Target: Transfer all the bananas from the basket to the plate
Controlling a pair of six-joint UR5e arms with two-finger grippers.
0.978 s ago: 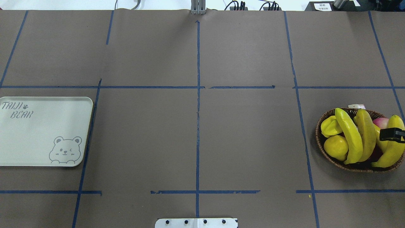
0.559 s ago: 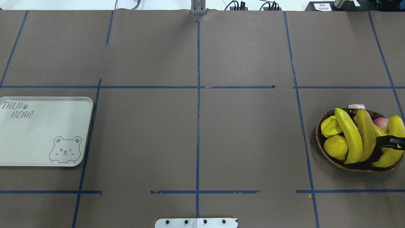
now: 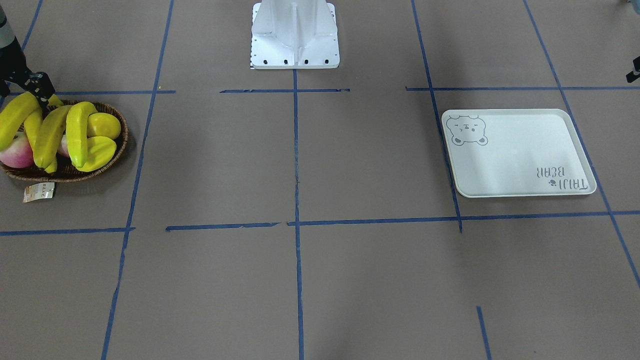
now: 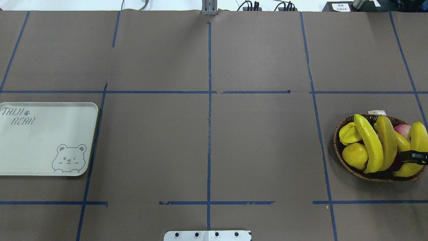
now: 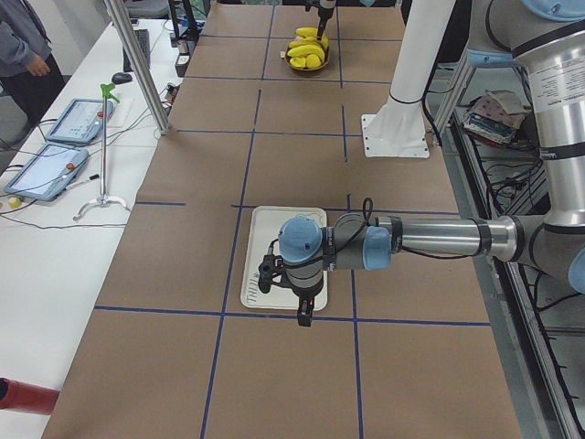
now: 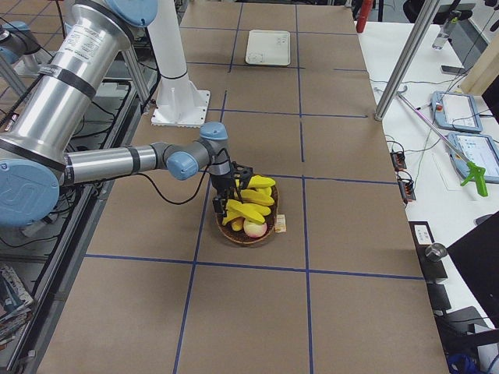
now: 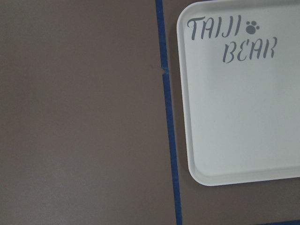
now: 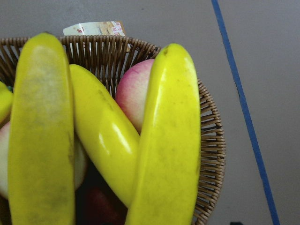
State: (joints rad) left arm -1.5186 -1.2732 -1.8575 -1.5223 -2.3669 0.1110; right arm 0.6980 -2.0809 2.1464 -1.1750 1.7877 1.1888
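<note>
Four yellow bananas lie in the brown wicker basket (image 4: 337, 147) at the right: one (image 4: 369, 144), one (image 4: 388, 140), one half hidden (image 4: 403, 142) and the rightmost (image 4: 417, 134). My right gripper (image 4: 414, 156) is low over the rightmost banana (image 3: 15, 117), with a finger on each side of it, closing. That banana shows in the right wrist view (image 8: 168, 140). The off-white bear plate (image 4: 46, 134) lies empty at the far left. My left gripper (image 5: 306, 315) hangs by the plate's (image 5: 265, 274) near edge; it is open.
The basket also holds a starfruit (image 4: 349, 133), a round yellow fruit (image 4: 355, 155) and a pink peach (image 4: 402, 129). Its paper tag (image 4: 377, 112) lies on the table behind it. The robot's base (image 3: 295, 35) stands at mid-table. Blue tape lines cross the brown table.
My right gripper has slid along the rightmost banana toward the robot's side of the basket and come lower onto it. The fruit and the plate have not moved.
</note>
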